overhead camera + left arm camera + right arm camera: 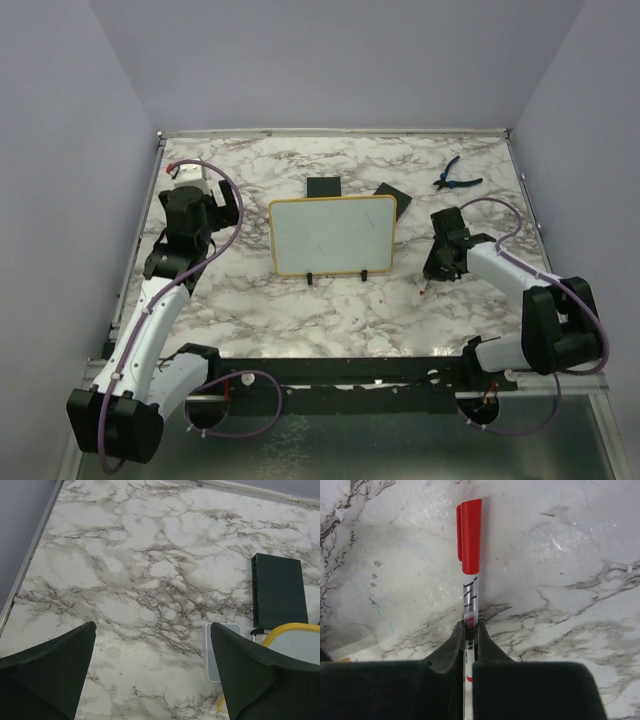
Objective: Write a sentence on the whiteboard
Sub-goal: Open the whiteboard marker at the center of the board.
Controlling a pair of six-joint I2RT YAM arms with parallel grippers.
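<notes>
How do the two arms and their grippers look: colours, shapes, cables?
The left arm and the right arm have white links joined by black joint housings, on black bases. A thin purple cable loops along each arm. The left gripper and the right gripper have dark, matt, wedge-shaped fingers.

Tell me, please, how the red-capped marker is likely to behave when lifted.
The marker looks stiff and light, so it should lift easily. Its slim round barrel could pivot between the right gripper's shut jaws, held behind the cap. Released, it might roll on the smooth table.
</notes>
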